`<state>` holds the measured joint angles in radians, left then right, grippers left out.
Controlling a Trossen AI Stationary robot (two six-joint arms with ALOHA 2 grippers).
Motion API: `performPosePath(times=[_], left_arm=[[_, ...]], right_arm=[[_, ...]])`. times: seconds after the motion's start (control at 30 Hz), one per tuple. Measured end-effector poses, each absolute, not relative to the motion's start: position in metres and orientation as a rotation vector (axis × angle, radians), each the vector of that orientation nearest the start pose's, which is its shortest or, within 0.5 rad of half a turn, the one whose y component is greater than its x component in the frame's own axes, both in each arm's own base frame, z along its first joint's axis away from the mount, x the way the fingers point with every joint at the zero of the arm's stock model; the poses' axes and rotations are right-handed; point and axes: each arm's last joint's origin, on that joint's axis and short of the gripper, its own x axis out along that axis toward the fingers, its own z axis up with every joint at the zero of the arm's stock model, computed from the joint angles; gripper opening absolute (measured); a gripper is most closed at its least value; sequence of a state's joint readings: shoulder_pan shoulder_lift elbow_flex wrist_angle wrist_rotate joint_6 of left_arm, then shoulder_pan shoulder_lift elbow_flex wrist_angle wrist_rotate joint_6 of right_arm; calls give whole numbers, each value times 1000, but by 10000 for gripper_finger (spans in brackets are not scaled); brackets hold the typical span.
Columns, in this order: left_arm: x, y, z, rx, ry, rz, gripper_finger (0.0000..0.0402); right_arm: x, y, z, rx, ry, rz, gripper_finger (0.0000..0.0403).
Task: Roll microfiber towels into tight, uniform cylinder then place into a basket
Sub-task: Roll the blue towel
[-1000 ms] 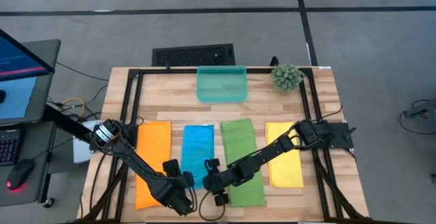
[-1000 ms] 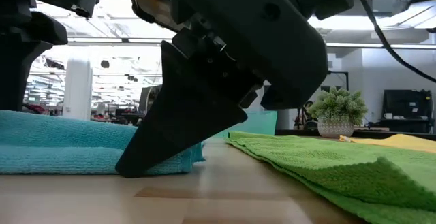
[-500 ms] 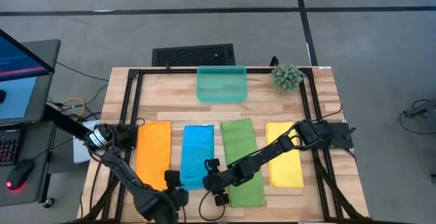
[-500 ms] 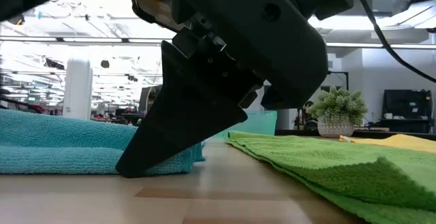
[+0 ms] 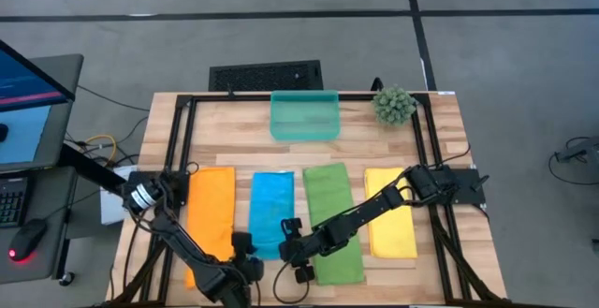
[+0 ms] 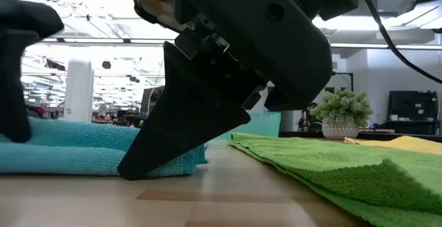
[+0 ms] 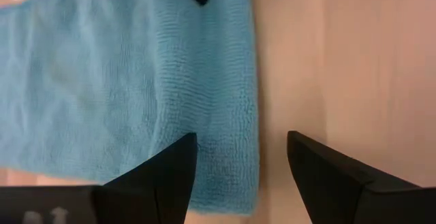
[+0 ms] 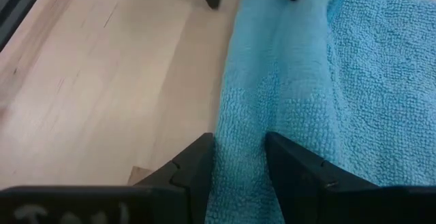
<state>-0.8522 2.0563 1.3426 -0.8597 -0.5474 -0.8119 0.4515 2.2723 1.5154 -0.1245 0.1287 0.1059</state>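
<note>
The right gripper point(image 8: 238, 157) pinches the blue towel's point(image 5: 271, 212) folded near edge. The left gripper point(image 7: 242, 159) straddles its corner, fingers apart. In the low view, the right gripper's body hides the pinch.

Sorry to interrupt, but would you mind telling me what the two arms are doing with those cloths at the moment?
Both arms are at the near end of the blue towel. The right gripper pinches a folded-up edge of it, while the left gripper hovers open over the same end. The orange towel, green towel and yellow towel lie flat, and the basket at the far side holds nothing yet.
</note>
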Motion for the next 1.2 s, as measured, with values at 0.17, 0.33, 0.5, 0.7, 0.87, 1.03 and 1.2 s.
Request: performPosePath(times=[0.17, 0.33, 0.5, 0.7, 0.87, 1.03, 1.2], left_arm=[[257, -260, 129, 282, 1185, 279, 216], [259, -257, 128, 303, 1215, 250, 169], [259, -257, 126, 313, 1220, 240, 92], [261, -259, 125, 296, 1197, 236, 8], [261, -259, 126, 258, 1209, 242, 7], [264, -266, 133, 213, 1225, 210, 3], [269, -277, 144, 147, 1256, 108, 2]], right_arm=[[425, 202, 106, -154, 862, 256, 157], [424, 204, 106, -148, 867, 278, 150], [423, 207, 106, -151, 866, 282, 137], [423, 207, 106, -85, 875, 253, 102], [422, 211, 106, -41, 886, 297, 46], [420, 219, 109, -33, 888, 337, 13], [420, 236, 118, -21, 875, 406, 29]])
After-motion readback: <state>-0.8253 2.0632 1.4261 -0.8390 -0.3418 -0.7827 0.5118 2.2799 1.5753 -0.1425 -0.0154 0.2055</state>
